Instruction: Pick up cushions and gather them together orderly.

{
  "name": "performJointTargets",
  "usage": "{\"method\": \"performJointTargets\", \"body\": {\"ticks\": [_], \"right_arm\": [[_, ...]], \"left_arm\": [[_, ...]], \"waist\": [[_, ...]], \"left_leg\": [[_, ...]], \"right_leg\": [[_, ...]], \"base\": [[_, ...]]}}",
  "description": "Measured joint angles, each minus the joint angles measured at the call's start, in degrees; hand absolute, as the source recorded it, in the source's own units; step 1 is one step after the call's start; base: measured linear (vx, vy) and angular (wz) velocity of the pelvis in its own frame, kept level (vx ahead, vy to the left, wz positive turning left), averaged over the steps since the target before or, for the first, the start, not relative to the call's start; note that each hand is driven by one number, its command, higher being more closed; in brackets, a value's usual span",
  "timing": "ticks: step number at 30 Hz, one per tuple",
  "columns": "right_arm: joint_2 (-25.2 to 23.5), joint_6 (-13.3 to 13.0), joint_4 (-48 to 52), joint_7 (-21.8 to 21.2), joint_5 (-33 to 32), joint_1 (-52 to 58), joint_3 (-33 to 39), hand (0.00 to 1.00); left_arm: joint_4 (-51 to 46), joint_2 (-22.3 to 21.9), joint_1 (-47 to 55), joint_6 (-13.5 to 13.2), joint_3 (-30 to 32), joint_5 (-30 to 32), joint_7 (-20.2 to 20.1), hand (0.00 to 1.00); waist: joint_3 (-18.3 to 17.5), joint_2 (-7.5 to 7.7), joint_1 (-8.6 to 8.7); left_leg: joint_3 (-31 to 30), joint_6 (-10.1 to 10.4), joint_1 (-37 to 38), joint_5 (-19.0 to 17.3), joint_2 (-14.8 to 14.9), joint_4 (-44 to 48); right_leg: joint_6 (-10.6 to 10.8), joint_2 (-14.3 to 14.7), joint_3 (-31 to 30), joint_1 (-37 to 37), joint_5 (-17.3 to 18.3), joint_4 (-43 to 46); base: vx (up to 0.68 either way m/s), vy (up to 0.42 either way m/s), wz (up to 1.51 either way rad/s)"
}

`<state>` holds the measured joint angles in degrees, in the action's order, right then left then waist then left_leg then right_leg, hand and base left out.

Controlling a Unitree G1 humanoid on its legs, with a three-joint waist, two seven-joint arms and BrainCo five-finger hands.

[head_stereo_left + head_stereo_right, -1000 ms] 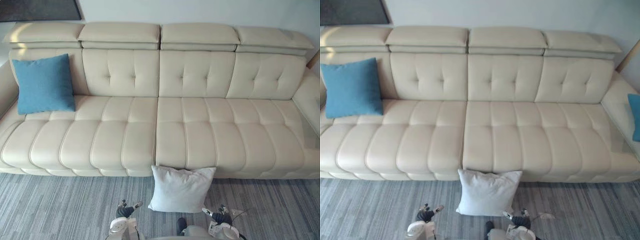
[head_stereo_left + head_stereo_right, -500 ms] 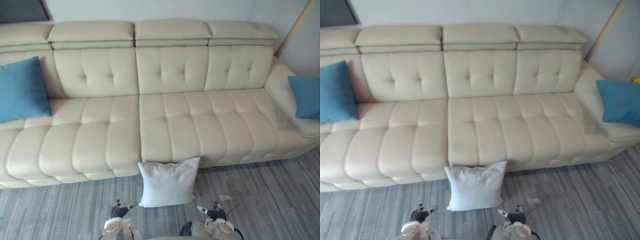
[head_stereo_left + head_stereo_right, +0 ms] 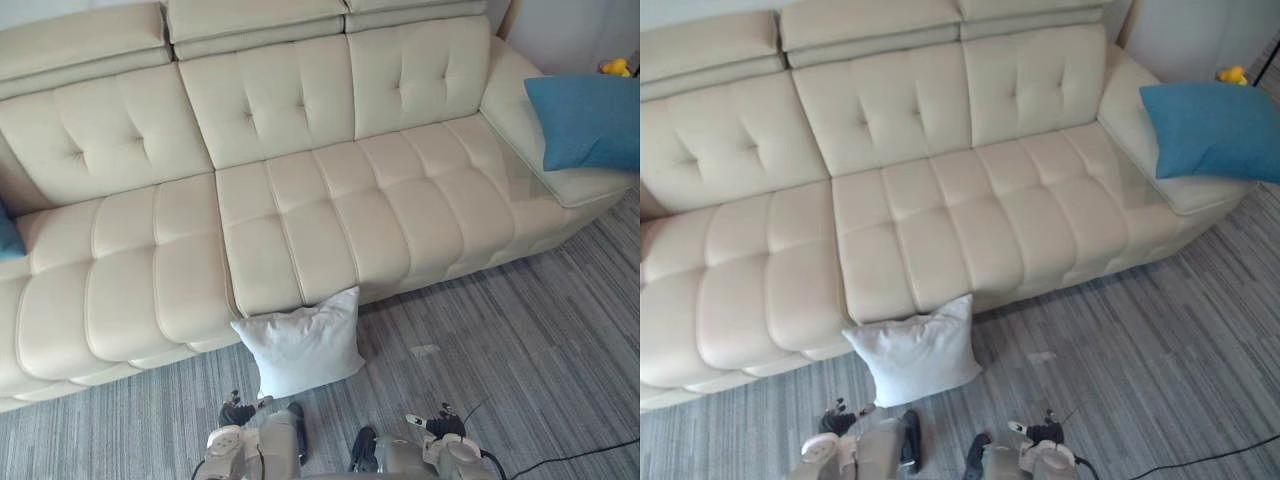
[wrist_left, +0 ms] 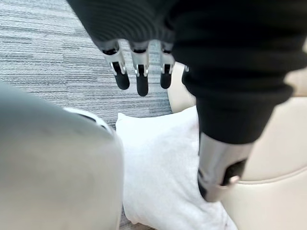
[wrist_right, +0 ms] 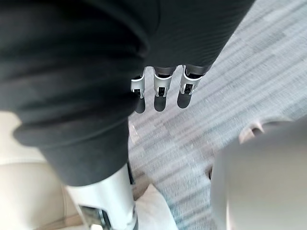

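There are three cushions in all: one white and two blue. The white cushion [image 3: 300, 345] stands on the grey carpet [image 3: 520, 340] and leans against the front of the single cream sofa [image 3: 300, 220], about midway along its seat. The right blue cushion [image 3: 583, 120] lies on the sofa's right end section. The left blue cushion [image 3: 7, 237] is cut off — only a sliver shows on the sofa's left part. A small yellow object [image 3: 615, 67] sits behind the sofa's right end, too small to make out.

Both hands hang low in front of the sofa, on the robot's side of the white cushion and not touching it. The left hand [image 4: 139, 79] is released, with fingers straight, thumb apart and nothing held; the white cushion shows just past it. The right hand [image 5: 161, 91] is likewise released and empty over the carpet, and a corner of the white cushion shows by its thumb.
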<state>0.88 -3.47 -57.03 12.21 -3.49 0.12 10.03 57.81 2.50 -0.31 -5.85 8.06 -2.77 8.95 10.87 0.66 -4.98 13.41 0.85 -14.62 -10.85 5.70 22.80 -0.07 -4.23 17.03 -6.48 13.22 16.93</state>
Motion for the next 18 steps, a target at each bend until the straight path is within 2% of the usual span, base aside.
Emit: {"method": "performJointTargets", "body": {"ticks": [4,6,7,8,9,10,11,12,13,14,15,16,17,18], "right_arm": [[-0.6,-0.1,-0.1,-0.1,0.1,0.6,0.9,0.0],[-1.0,-0.1,0.5,-0.6,0.2,1.0,0.8,0.0],[-1.0,-0.1,0.6,-0.7,0.2,1.0,0.8,0.0],[-1.0,-0.1,1.3,-0.9,0.3,1.3,0.8,0.0],[-1.0,-0.1,1.5,-1.0,0.4,1.4,0.8,0.0],[-1.3,-0.1,1.5,-1.1,0.7,1.4,0.7,0.0],[-1.6,-0.1,1.6,-1.1,1.1,1.5,0.5,0.0],[-1.6,-0.1,1.6,-1.1,1.1,1.6,0.5,0.0],[-1.5,-0.1,2.0,-1.1,1.1,1.6,0.5,0.0],[-1.5,-0.2,2.1,-1.1,1.1,1.6,0.4,0.0],[-1.5,-0.3,2.1,-1.1,1.1,1.8,0.4,0.0],[-1.4,-0.4,1.8,-1.0,1.1,2.5,0.5,0.0],[-0.7,-0.4,1.7,-1.0,1.0,2.4,0.7,0.0],[-0.5,-0.4,1.8,-1.0,1.0,2.4,0.8,0.0]], "left_arm": [[0.2,0.0,0.2,0.0,0.2,0.0,-0.4,0.0],[0.2,0.0,0.6,0.1,-0.2,0.0,-0.4,0.0],[0.2,0.0,0.6,0.1,-0.2,0.0,-0.4,0.0],[0.1,-0.1,0.6,0.1,-0.2,0.1,-0.5,0.0],[0.1,-0.1,0.7,0.1,-0.2,0.3,-0.4,0.0],[0.1,0.1,0.9,0.1,-0.2,0.3,-0.4,0.0],[0.0,0.3,0.9,0.1,-0.1,0.3,-0.3,0.0],[0.0,0.3,0.9,0.1,-0.1,0.3,-0.3,0.0],[-0.1,0.1,0.8,0.0,-0.1,0.3,-0.2,0.0],[-0.1,0.1,0.9,0.0,-0.1,0.3,-0.2,0.0],[-0.1,0.1,0.9,0.0,-0.1,0.4,-0.2,0.0],[0.0,0.2,0.8,0.1,0.0,0.4,-0.2,0.0],[0.0,-1.3,0.7,0.0,0.2,0.4,-0.2,0.0],[0.0,-1.7,0.9,0.0,0.3,0.4,-0.2,0.0]], "waist": [[-0.1,0.46,-1.17],[-0.3,0.55,-1.21],[-0.4,0.62,-1.18],[-0.4,0.75,-1.08],[-0.5,0.73,-0.92],[-0.6,0.8,-0.7],[-1.1,1.54,-0.56],[-1.1,1.56,-0.36],[-1.0,1.48,0.15],[-1.1,1.58,0.73],[-1.2,1.81,0.93],[-2.2,2.93,1.21],[-2.7,0.97,0.73],[-2.9,0.42,0.53]], "left_leg": [[2.4,-0.9,4.0,-0.8,-0.7,-0.3],[3.2,-0.9,8.4,-1.1,-1.1,-2.2],[3.2,-1.0,9.0,-1.2,-1.2,-2.6],[2.2,-1.8,11.3,-2.0,-1.3,-3.9],[1.4,-1.7,12.1,-2.6,-1.4,-4.5],[-0.3,-1.4,13.3,-4.0,-1.5,-5.3],[-2.3,-1.3,13.8,-4.0,-1.5,-5.7],[-3.2,-1.3,13.9,-4.0,-1.4,-5.8],[-6.0,-1.3,13.9,-4.0,-1.0,-5.9],[-7.5,-0.2,13.6,-3.9,-0.9,-5.8],[-8.1,0.4,13.5,-4.0,-1.1,-5.7],[-10.3,2.7,12.8,-5.0,-2.2,-5.1],[-11.7,3.5,12.3,-4.6,-0.8,-4.6],[-11.9,3.7,12.0,-4.4,-0.4,-4.6]], "right_leg": [[1.2,-0.8,-2.3,3.7,-1.2,-1.6],[3.6,-3.0,-2.2,0.5,-1.0,10.8],[4.1,-3.4,-2.1,-0.2,-1.3,13.2],[6.1,-5.0,-1.7,-2.7,-2.4,21.3],[5.8,-5.2,-1.6,-3.6,-2.1,23.3],[5.4,-5.8,-1.4,-4.7,0.9,25.9],[5.1,-5.6,-2.2,-5.8,2.8,24.8],[4.7,-5.3,-2.4,-6.0,3.2,24.1],[4.2,-3.6,-5.3,-7.3,3.6,20.5],[4.2,-1.8,-9.7,-7.6,2.6,14.8],[4.0,-1.4,-11.1,-7.3,1.6,12.6],[3.5,-1.4,-14.4,-6.7,-1.5,8.2],[2.6,-0.7,-12.5,-6.2,-2.2,8.0],[2.6,-0.4,-11.7,-5.9,-2.2,7.7]], "base": [[0.28,0.103,-0.35],[0.18,0.057,-0.16],[0.16,0.032,0.12],[0.13,0.009,0.19],[0.17,-0.006,0.4],[0.17,-0.051,0.55],[0.17,-0.081,0.63],[0.17,-0.179,0.8],[0.16,-0.223,0.91],[0.15,-0.243,0.94],[0.13,-0.242,1.04],[0.16,-0.242,0.81],[0.16,-0.227,0.72],[0.12,-0.167,0.4]]}}
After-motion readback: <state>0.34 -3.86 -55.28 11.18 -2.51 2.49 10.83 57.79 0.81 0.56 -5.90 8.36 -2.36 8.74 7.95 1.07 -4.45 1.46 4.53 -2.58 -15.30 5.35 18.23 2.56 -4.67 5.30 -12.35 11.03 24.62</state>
